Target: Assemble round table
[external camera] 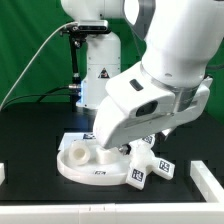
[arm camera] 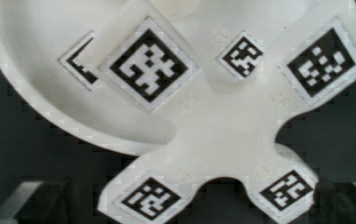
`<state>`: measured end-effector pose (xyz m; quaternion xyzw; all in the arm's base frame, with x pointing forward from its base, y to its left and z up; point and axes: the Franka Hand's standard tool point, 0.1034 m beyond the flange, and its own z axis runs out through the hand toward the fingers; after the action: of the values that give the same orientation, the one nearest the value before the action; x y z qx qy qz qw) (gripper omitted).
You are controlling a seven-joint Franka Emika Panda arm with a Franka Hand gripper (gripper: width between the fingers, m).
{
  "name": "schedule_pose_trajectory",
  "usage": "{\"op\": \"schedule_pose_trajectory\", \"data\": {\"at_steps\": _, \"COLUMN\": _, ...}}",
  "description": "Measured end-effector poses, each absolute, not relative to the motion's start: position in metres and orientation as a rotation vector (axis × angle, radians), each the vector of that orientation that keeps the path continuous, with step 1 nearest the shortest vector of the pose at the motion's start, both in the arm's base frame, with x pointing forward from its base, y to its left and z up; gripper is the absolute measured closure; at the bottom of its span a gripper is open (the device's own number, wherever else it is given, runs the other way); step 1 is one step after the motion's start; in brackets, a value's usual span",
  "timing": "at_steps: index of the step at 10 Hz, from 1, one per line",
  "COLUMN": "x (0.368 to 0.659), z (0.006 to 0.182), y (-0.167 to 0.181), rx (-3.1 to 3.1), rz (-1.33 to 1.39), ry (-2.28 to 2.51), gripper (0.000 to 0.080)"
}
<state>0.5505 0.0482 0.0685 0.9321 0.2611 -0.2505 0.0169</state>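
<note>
The white round disc (external camera: 75,168) lies flat on the black table at the exterior view's lower left, and a short cylindrical leg (external camera: 80,152) stands on it. Beside it, to the exterior view's right, lies the cross-shaped foot (external camera: 150,168) with black-and-white tags. My gripper (external camera: 128,150) hangs low over the foot, mostly hidden by the white hand. In the wrist view the foot (arm camera: 219,125) fills the picture, with the disc's rim (arm camera: 33,95) next to it. The gripper (arm camera: 201,210) is open above the foot, its dark fingers barely showing at the frame's edge. Nothing is held.
The arm's white base (external camera: 97,60) stands at the back of the table before a green backdrop. A white frame runs along the table's front, with side bars at the exterior view's left (external camera: 3,172) and right (external camera: 210,176). A cable (external camera: 30,60) hangs at the back left.
</note>
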Motion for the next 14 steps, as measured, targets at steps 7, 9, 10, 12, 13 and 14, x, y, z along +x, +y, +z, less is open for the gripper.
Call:
{"op": "schedule_pose_trajectory", "data": {"at_steps": 7, "x": 0.534, "z": 0.053, "y": 0.066, "rx": 2.830, "rz": -0.775, "ry": 0.714, "gripper": 0.0150}}
{"op": "schedule_pose_trajectory", "data": {"at_steps": 9, "x": 0.534, "z": 0.052, "y": 0.066, "rx": 2.824, "rz": -0.779, "ry": 0.725, "gripper": 0.0150}}
{"op": "schedule_pose_trajectory", "data": {"at_steps": 10, "x": 0.532, "z": 0.050, "y": 0.062, "rx": 2.818, "rz": -0.791, "ry": 0.730, "gripper": 0.0150}}
{"op": "schedule_pose_trajectory", "data": {"at_steps": 12, "x": 0.530, "z": 0.047, "y": 0.057, "rx": 2.817, "rz": -0.798, "ry": 0.726, "gripper": 0.0150}}
{"op": "schedule_pose_trajectory", "data": {"at_steps": 13, "x": 0.528, "z": 0.042, "y": 0.058, "rx": 2.822, "rz": -0.787, "ry": 0.737, "gripper": 0.0150}}
{"op": "schedule_pose_trajectory", "data": {"at_steps": 14, "x": 0.526, "z": 0.040, "y": 0.058, "rx": 2.823, "rz": -0.786, "ry": 0.739, "gripper": 0.0150}}
